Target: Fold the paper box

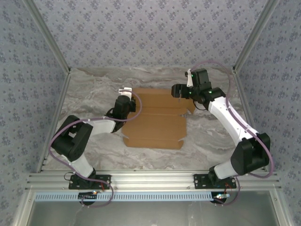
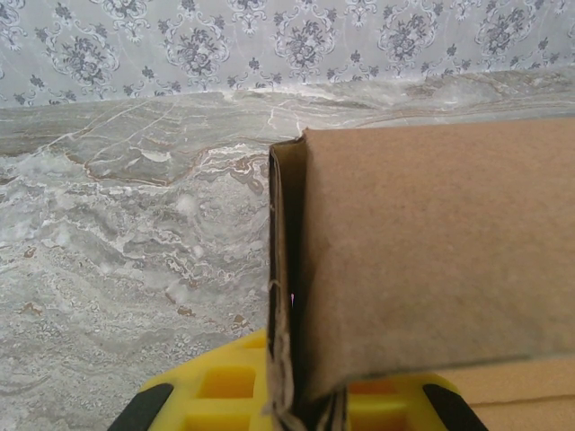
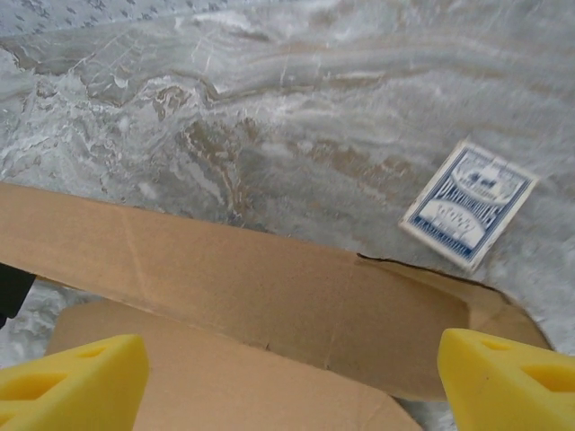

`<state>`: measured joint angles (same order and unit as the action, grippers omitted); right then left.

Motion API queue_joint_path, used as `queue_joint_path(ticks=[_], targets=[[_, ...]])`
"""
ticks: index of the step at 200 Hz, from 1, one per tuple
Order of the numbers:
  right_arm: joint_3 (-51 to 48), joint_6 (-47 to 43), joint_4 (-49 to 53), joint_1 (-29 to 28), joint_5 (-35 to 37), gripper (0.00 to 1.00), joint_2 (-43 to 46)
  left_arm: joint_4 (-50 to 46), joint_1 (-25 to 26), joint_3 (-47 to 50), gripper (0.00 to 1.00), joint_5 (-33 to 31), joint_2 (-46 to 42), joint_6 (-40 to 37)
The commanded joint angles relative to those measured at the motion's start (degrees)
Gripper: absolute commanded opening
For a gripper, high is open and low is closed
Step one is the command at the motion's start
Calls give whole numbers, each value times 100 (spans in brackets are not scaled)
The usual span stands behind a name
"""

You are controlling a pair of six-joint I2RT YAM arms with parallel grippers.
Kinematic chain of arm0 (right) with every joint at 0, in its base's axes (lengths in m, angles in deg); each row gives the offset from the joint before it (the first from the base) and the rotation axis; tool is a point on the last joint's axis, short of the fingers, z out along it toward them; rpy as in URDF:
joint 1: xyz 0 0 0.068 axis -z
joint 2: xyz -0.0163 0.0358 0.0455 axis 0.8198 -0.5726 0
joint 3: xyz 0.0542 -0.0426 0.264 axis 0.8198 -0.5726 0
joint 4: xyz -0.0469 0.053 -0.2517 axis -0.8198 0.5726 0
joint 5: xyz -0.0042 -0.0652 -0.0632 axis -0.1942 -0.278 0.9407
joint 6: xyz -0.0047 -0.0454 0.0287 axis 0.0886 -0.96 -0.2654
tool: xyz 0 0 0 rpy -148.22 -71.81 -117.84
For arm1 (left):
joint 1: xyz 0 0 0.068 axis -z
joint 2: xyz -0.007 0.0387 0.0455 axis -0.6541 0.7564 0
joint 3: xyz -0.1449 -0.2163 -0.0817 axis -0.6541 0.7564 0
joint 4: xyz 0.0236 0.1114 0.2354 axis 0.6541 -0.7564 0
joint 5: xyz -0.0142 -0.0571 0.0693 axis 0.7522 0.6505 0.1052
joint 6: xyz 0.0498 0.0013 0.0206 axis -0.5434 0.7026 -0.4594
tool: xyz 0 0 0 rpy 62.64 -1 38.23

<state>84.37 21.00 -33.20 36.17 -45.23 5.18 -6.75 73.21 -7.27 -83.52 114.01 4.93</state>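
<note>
- The left gripper [image 1: 126, 95] is clamped on the raised left flap of the paper box [image 1: 157, 125]. The cardboard stands upright between its yellow fingers [image 2: 184, 382].
- The paper box lies in the middle of the marble worktop [image 1: 94, 89] between the two arms — a brown sheet, mostly flat.
- The right gripper [image 1: 180, 92] is spread wide above the box's far right corner and holds nothing. A flap lies below its fingers.
- A blue-and-white card [image 3: 469, 204] lies flat on the worktop just beyond that corner — apart from the box.
</note>
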Motion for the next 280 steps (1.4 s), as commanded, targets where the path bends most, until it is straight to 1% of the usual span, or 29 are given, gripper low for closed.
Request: queue_joint_path(ticks=[1,38,66,106,119,124,133,160,163,172,206,227,251,269,280], targets=[[206,578,171,101,-410,86,-192,111,8,52,0,52,-262,154],[146,859,-89,206,-740,86,-441,121,7,49,0,75,-282,169],[-80,1228,-533,234,-1062,84,-484,112,8,47,0,83,-291,167],[-335,1709,-1129,296,-1362,76,-555,111,12,69,0,91,-291,169],[-381,1742,-1255,294,-1390,72,-575,107,16,59,0,104,-291,162],[-392,1895,-1292,299,-1406,70,-588,103,15,62,0,108,-291,169],[-410,1950,-1338,307,-1400,68,-606,107,18,61,0,112,-286,166],[-472,2162,-1545,306,-1240,55,-608,103,29,46,0,130,-273,162],[-652,2202,-1569,301,-1226,54,-612,103,28,47,0,132,-272,161],[-755,2294,-1680,307,-1204,50,-606,95,29,38,0,139,-264,161],[-999,2607,-2015,311,-1051,41,-558,92,35,51,0,138,-258,143],[-1060,2690,-2085,315,-953,37,-530,71,36,54,0,139,-264,126],[-1122,2718,-2121,312,-872,35,-496,69,42,55,0,130,-273,126],[-1131,2691,-2089,316,-831,35,-458,68,34,63,0,127,-273,127],[-1125,2620,-2028,315,-803,37,-420,63,42,69,0,121,-282,121]])
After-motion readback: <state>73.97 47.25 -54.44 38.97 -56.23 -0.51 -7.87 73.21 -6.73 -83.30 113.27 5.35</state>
